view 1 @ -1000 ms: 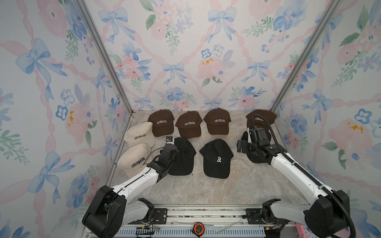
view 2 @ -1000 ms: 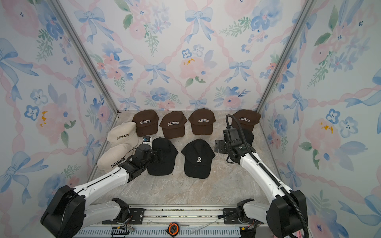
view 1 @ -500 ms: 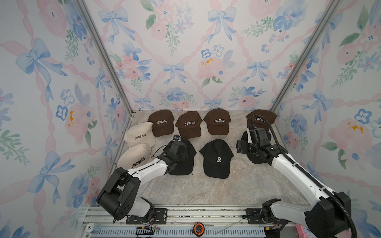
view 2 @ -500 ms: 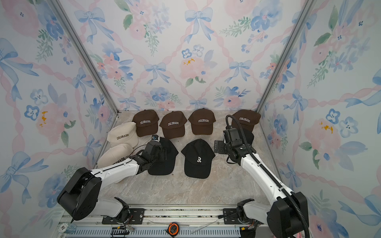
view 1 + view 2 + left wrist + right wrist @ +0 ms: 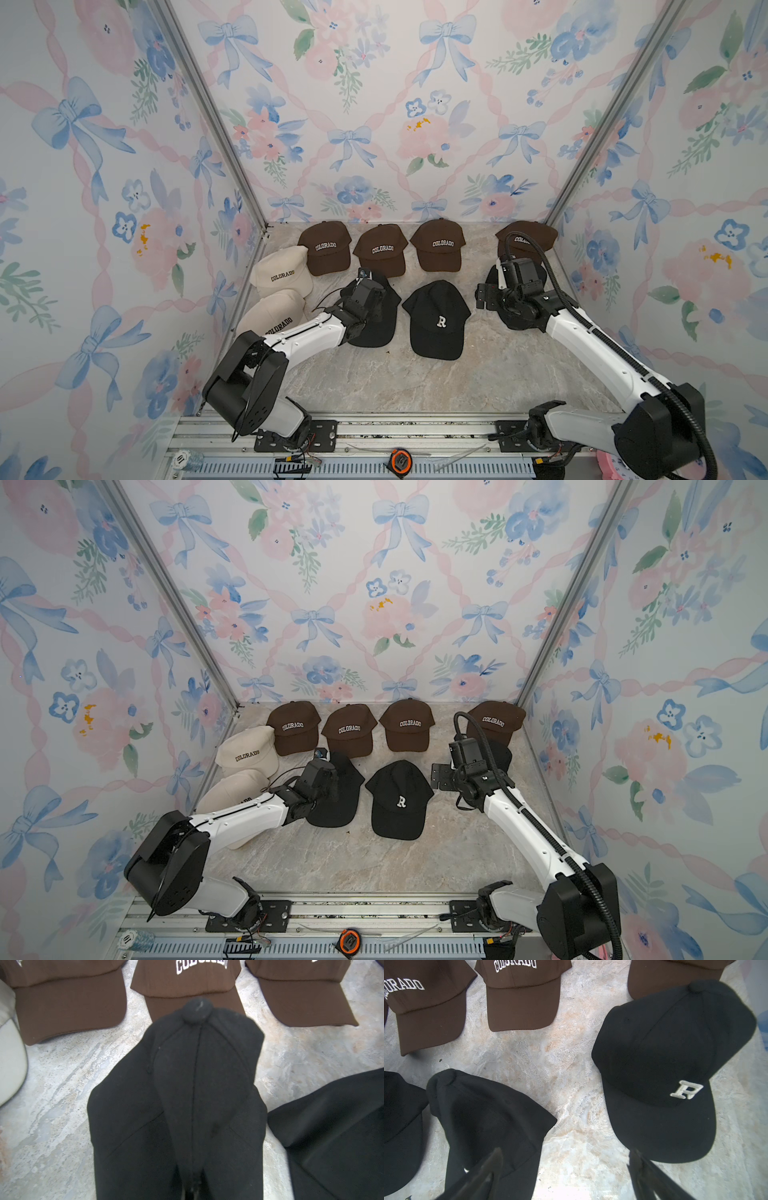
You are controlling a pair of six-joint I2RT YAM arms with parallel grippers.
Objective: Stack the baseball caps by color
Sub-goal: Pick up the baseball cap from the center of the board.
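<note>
My left gripper (image 5: 371, 294) (image 5: 192, 1188) is shut on the crown of the left black cap (image 5: 376, 330) (image 5: 197, 1084), pinching the fabric into a ridge. The middle black cap (image 5: 436, 320) with its white R lies flat beside it. My right gripper (image 5: 487, 296) (image 5: 566, 1169) hangs open over bare table, between the middle black cap (image 5: 483, 1113) and a third black cap (image 5: 664, 1053) that my right arm mostly hides in both top views. Several brown caps (image 5: 382, 249) line the back. Two cream caps (image 5: 282, 272) lie by the left wall.
Floral walls close in the marble table (image 5: 415, 382) on three sides. The right-hand brown cap (image 5: 536, 237) sits in the back right corner behind my right arm. A metal rail (image 5: 374, 432) with a tape measure (image 5: 401, 460) runs along the front edge.
My left gripper moved right onto the left black cap and closed on its crown. The right arm has barely moved and its gripper stayed open.
</note>
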